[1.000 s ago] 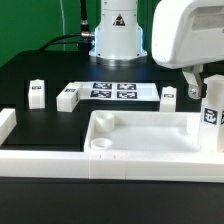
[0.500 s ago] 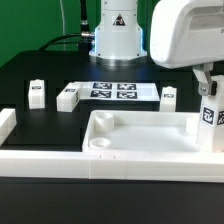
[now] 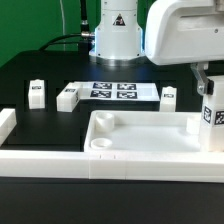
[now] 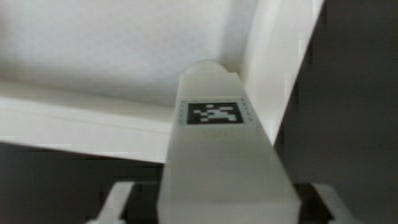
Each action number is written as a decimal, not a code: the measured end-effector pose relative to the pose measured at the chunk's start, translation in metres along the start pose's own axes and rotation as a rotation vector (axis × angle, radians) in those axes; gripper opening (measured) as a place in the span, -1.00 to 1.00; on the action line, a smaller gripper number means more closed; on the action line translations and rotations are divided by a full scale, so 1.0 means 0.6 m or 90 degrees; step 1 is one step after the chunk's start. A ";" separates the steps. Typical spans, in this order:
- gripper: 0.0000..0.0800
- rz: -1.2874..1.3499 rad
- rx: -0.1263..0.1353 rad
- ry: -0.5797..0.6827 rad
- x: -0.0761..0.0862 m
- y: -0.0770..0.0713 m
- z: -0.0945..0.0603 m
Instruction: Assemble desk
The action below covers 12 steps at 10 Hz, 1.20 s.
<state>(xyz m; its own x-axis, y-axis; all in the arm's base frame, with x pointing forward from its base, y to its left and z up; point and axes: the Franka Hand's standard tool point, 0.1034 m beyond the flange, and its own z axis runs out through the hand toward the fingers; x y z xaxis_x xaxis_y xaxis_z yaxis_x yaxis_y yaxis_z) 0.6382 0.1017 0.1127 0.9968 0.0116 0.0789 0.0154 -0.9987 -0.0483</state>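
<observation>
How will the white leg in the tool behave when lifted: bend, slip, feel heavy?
The leg looks like thick square plastic, so probably stiff. Its smooth flat sides give the tool good contact but might slip. Small, so likely light.

Desk tray (image 3: 150,135) lay at front of tabletop (image 3: 30,75), border wall (image 3: 50,162) just before it. Marker board (image 3: 115,91) lay behind tray. First leg (image 3: 37,93) and second leg (image 3: 68,97) stood toward exterior view's left of board. Third leg (image 3: 168,96) stood just beside board's other end. Fourth leg (image 3: 213,118) stood upright at tray's end on exterior view's right, between fingers of hand (image 3: 210,92).
</observation>
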 end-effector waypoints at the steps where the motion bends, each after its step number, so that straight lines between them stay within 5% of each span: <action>1: -0.28 0.050 0.003 0.002 0.000 0.001 0.000; 11: -0.27 0.503 0.009 -0.001 0.000 0.005 0.000; 12: -0.05 0.487 0.009 -0.001 0.000 0.005 0.001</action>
<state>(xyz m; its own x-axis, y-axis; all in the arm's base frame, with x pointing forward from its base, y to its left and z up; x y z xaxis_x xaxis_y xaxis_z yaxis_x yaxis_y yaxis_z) 0.6385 0.0986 0.1121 0.7303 -0.6829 0.0173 -0.6783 -0.7278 -0.1011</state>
